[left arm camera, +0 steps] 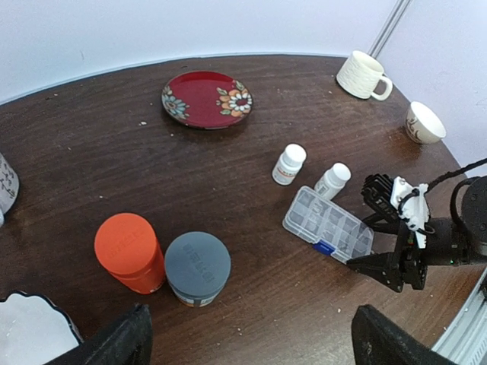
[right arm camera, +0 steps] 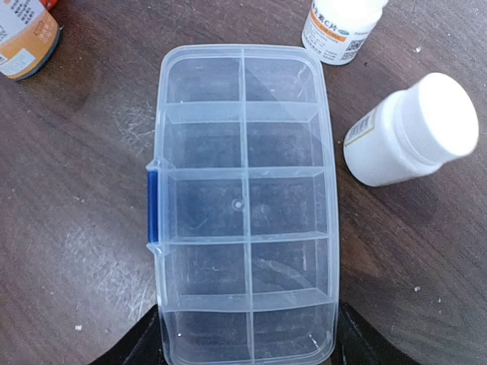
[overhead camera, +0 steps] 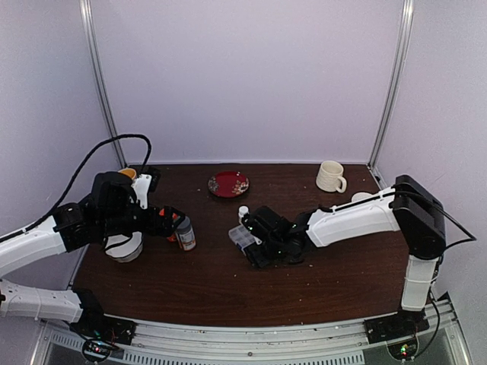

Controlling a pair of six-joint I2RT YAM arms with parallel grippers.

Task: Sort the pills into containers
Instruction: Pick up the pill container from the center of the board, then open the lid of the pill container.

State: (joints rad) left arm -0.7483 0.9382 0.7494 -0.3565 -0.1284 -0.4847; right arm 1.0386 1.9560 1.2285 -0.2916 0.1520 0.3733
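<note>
1. Watching your right jaws: they stand on either side of the near end of the organizer box, right at its walls. I cannot tell whether they pinch it yet.
2. The box lies flat on the counter with its lid down and the blue latch midway along one long side. Every cell looks bare, and no pills show in any view. My guess is they sit inside the bottles.
3. First risk: those clear walls look thin. Squeeze hard at one end and the box may bow, squirt out of the jaws and skid.
4. Second risk: two white bottles stand just beside the far corner. If the box slides or twists, it could knock one over and send it rolling.
5. Third risk: if you clamp across both lid and base, you hold the lid closed. With the latch not freed, nothing can go into the cells.
6. Your left jaws are spread wide with nothing between them, above the orange bottle and the grey-capped bottle. A low sweep toward the box could tip both.
</note>
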